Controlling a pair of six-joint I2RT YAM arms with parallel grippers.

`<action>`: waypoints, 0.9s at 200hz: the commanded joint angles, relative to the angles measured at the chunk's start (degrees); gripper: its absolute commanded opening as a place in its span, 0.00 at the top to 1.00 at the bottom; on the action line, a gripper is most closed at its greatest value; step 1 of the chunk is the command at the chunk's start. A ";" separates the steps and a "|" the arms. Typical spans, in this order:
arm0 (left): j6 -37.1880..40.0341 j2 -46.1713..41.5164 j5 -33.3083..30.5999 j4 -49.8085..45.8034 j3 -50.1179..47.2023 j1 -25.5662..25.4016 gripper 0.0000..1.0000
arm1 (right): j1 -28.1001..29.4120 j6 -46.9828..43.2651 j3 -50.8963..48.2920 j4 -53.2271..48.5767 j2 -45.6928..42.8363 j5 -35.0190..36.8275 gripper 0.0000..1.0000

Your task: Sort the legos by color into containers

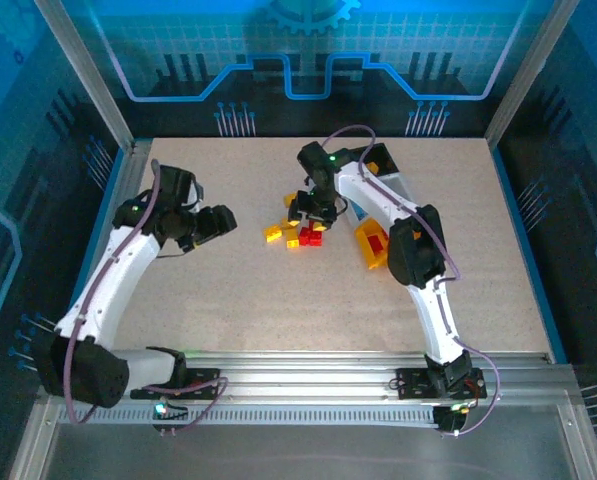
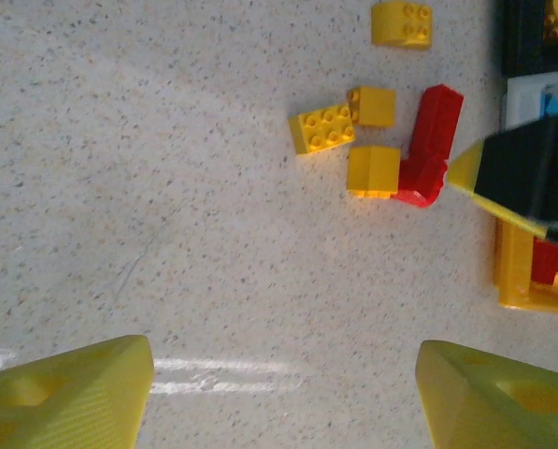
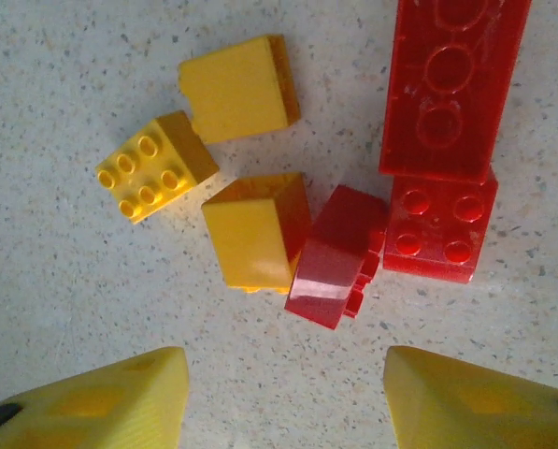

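A cluster of yellow and red legos (image 1: 296, 232) lies mid-table. My right gripper (image 1: 311, 210) hovers open just over it. In the right wrist view its fingertips (image 3: 283, 393) stand wide apart above bare table, close to a tilted red brick (image 3: 333, 257) and a yellow brick (image 3: 255, 231). Beyond lie a studded yellow brick (image 3: 155, 166), another yellow one (image 3: 238, 89), a small red brick (image 3: 439, 229) and a long red one (image 3: 451, 84). My left gripper (image 1: 221, 222) is open and empty, left of the cluster (image 2: 373, 170). The yellow bin (image 1: 371, 243) holds a red brick.
A black bin (image 1: 383, 160) with a yellow-orange brick stands at the back, a translucent white bin (image 1: 363, 212) between it and the yellow one. One yellow brick (image 2: 402, 23) lies apart from the cluster. Metal frame rails border the table.
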 commanded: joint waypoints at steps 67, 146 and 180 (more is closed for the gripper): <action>3.65 -5.83 -1.25 -4.36 -3.51 1.14 0.23 | 1.63 2.92 7.21 -6.52 7.32 5.32 0.45; 3.99 -6.49 -0.63 -4.36 -4.87 1.58 0.23 | 2.60 3.26 10.54 -8.32 11.01 5.08 0.57; 4.10 -7.22 -0.62 -4.28 -5.67 2.11 0.22 | 2.86 2.85 10.47 -8.89 10.60 5.90 0.72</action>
